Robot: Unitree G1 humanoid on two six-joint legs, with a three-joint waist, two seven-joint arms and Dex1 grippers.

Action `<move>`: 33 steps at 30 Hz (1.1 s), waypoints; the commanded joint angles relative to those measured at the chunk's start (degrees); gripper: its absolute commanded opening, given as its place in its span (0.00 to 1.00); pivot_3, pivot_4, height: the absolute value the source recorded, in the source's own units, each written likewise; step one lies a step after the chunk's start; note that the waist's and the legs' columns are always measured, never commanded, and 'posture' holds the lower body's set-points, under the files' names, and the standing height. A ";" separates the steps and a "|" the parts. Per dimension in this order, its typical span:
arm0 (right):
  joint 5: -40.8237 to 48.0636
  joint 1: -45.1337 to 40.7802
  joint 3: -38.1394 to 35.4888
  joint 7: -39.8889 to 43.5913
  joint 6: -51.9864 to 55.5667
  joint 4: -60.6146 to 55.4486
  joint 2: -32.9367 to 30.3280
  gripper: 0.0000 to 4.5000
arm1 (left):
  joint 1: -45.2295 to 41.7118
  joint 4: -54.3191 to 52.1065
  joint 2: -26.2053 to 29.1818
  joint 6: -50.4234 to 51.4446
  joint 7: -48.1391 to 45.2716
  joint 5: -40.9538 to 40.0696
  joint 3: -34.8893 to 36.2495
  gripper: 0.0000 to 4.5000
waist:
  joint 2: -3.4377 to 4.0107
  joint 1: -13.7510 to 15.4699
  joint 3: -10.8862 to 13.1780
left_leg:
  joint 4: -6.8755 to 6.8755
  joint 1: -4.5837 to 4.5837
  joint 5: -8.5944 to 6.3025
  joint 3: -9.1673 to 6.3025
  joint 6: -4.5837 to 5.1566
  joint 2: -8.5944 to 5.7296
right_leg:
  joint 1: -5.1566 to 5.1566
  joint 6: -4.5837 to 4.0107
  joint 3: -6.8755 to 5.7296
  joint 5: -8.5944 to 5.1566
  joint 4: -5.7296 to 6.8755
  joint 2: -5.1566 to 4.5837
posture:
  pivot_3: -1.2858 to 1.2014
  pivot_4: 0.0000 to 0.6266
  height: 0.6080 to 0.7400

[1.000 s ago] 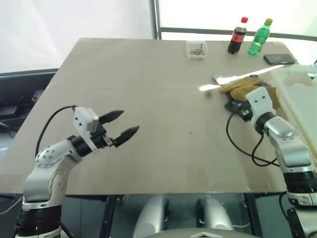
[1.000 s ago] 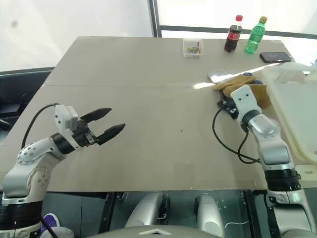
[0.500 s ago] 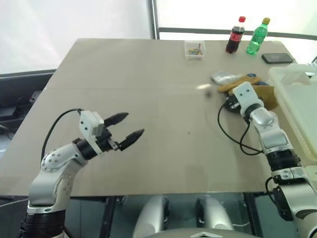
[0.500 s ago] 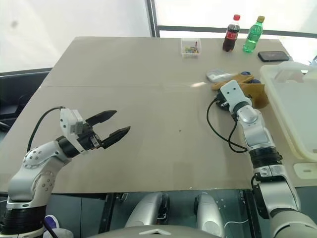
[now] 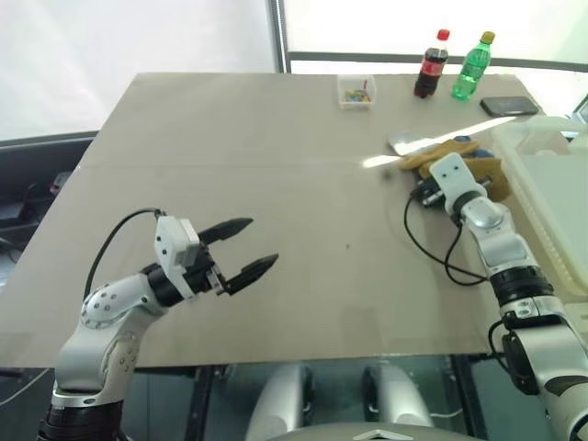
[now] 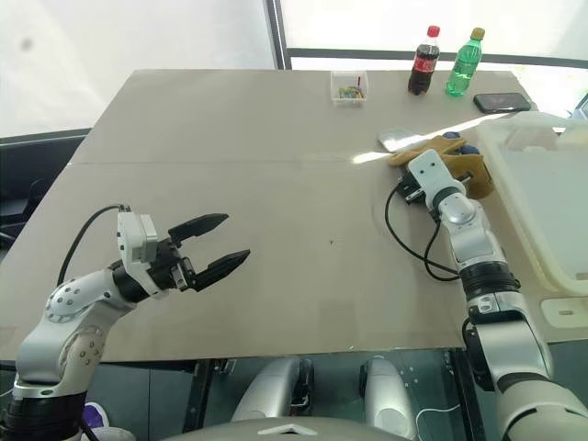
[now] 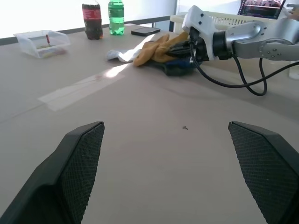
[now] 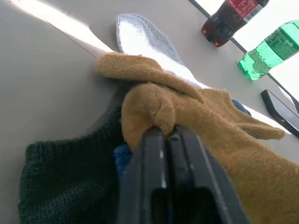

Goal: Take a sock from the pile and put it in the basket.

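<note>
Right gripper, whose jaws stood apart a second ago at the near edge of the pile, has reached further in and closed; its two black fingers now lie pressed together on a fold of the mustard-yellow knitted sock, as the right wrist view shows. Left gripper has drawn slightly back and hangs above the bare grey desk, jaws wide open and holding nothing. The small loose heap of soft socks lies at the desk's right side, the yellow one on top, a dark grey-green sock beneath it and a light grey one behind. Just beside the heap stands the large whitish translucent plastic basket with its thick rim.

Step in hand: the grasp, apparently just made. The next move calls for a lift clear of the heap, then a carry rightward over the rim before release; a neighbouring sock may trail along.
</note>
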 commanded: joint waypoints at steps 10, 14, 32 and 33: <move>11.74 3.33 -3.05 11.50 8.65 -16.50 2.85 0.03 | -0.01 -2.18 0.49 -1.01 0.01 -1.34 0.89 1.00 | 0.01 -0.03 0.01 | 0.00 0.01 -0.01 0.00 0.01 0.04 | -0.01 0.01 0.02 0.00 0.03 0.02 | 0.52 0.24 0.91; 15.26 5.81 -2.11 15.66 14.79 -22.15 3.75 0.03 | -0.03 -2.02 0.29 -1.26 0.34 -0.94 0.55 1.00 | 0.01 0.17 0.01 | 0.00 0.01 -0.07 -0.03 0.12 0.04 | 0.00 0.00 0.00 0.01 0.03 -0.01 | 0.52 0.24 0.91; 24.81 8.32 1.89 25.34 25.38 -32.57 9.06 0.03 | 1.16 -3.13 0.45 -0.80 1.60 -1.63 1.03 1.00 | 0.03 0.10 0.02 | -0.01 0.01 -0.08 -0.04 0.12 0.03 | -0.02 0.00 -0.01 0.01 0.04 -0.04 | 0.52 0.24 0.91; 25.62 8.39 1.94 25.37 26.77 -33.36 9.59 0.03 | 1.21 -3.17 0.47 -0.82 1.64 -1.65 1.07 1.00 | 0.03 0.08 0.02 | -0.01 0.01 -0.07 -0.05 0.10 0.03 | -0.03 0.00 -0.01 0.01 0.04 -0.05 | 0.52 0.24 0.91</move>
